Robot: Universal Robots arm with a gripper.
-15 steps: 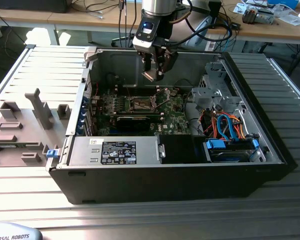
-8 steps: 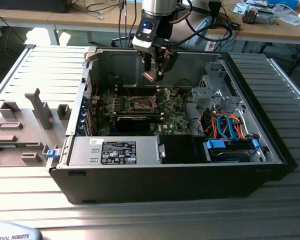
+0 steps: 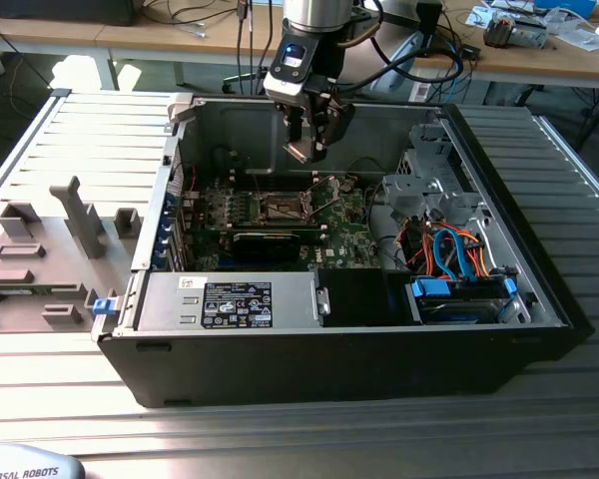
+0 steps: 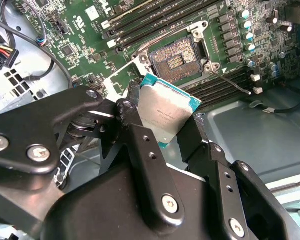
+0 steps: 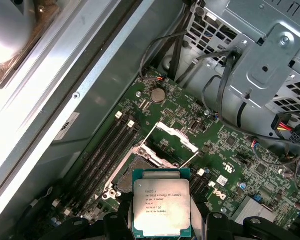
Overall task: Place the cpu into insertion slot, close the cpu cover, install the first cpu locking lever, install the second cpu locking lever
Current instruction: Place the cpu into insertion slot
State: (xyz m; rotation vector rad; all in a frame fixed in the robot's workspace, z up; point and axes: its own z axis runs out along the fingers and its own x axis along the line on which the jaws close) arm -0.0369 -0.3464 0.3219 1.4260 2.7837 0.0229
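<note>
My gripper [image 3: 307, 150] hangs inside the open computer case, above the motherboard [image 3: 280, 215], shut on the cpu [image 3: 299, 152]. In both wrist views the cpu [image 4: 165, 112] [image 5: 161, 205] is a flat silver-grey square with a teal rim, pinched by its edges between the black fingers [image 4: 135, 130]. The insertion slot [image 4: 176, 59] lies bare below it, its gold contacts showing. The cpu cover [image 5: 177, 136] stands swung up, clear of the slot [image 5: 151, 156]. A thin wire locking lever [image 4: 232, 82] sticks out loose beside the slot.
Memory slots [image 5: 102, 155] run alongside the socket. A labelled power supply box [image 3: 235, 302] fills the case's near side. A metal drive cage [image 3: 429, 185] and orange and blue cables [image 3: 459, 254] sit toward the exterior view's right. Grey fixtures [image 3: 40, 259] stand outside the case.
</note>
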